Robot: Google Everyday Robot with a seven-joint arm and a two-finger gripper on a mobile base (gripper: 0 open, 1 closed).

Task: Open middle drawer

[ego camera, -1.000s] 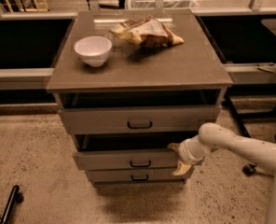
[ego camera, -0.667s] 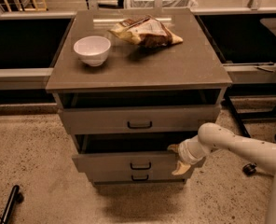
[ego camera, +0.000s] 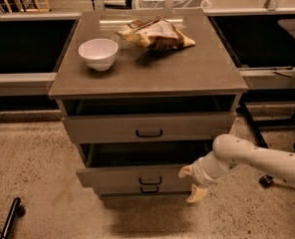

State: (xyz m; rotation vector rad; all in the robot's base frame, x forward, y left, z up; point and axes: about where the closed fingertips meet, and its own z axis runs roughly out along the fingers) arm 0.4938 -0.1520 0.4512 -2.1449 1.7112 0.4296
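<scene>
In the camera view, the middle drawer (ego camera: 117, 176) stands partly out of the table (ego camera: 197, 73). Its low front sits forward of the taller top drawer (ego camera: 102, 128) above it, with a dark gap open behind the front. The tool (ego camera: 191, 183) is at the right end of that front, well to the right of the small dark handle (ego camera: 150, 180). Its two pale fingers (ego camera: 186, 172) are spread apart, one near the upper edge of the front and one lower down. It looks released and not clamped on anything. The white arm (ego camera: 257, 161) reaches in from the right.

I judge the pull to be under way or close to finished, with the drawer already a fair way out. If more travel is wanted, the next move needs a straight draw toward the camera. It should keep the front square, since the tool acts on one end and not on the centre handle.

Whether a finger actually touches the drawer's end is hard to make out. The drawer's inside is in shadow, so any contents cannot be told. The lowest drawer (ego camera: 122, 188) shows only as a thin strip under the middle one. A white bowl (ego camera: 98, 53) and a snack bag (ego camera: 155, 33) rest on top of the table.
</scene>
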